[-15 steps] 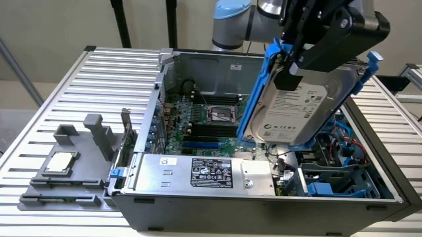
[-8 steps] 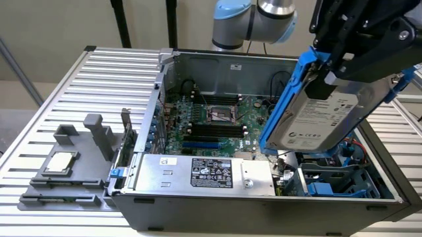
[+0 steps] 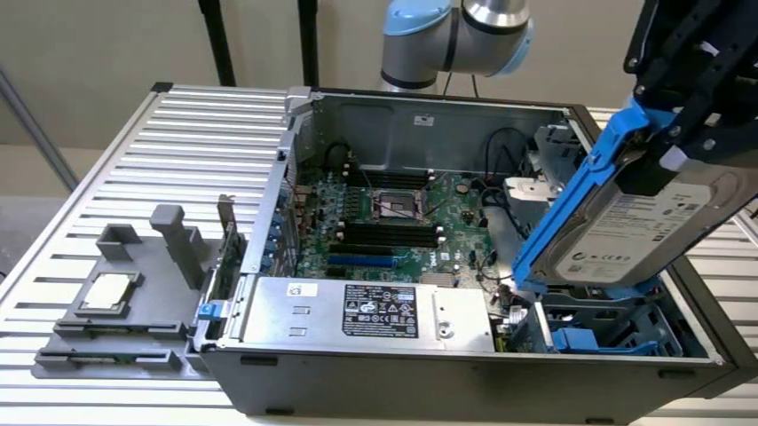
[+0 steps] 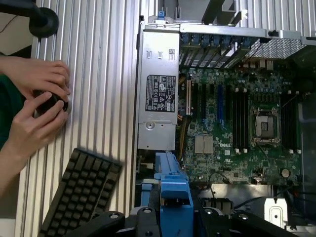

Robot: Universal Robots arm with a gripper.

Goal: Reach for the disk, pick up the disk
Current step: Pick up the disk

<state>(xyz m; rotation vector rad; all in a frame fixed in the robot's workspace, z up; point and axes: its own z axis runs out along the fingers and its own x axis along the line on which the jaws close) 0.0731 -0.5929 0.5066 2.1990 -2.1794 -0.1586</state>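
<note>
One silver-grey hard drive with blue carrier rails, the disk (image 3: 634, 232), hung tilted above its bay at the exterior view's right, the fingers (image 3: 681, 142) clamped on it, clear of the case.

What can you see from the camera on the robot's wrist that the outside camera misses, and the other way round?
Wrist view: a person's hands on a small dark object, and a black keyboard on the ribbed table.

Exterior view: the gripper holding the disk lifted above the open computer case, plus a small chip on a grey tray.

Both: the motherboard, the silver box with a black label and the disk's blue rails.
</note>
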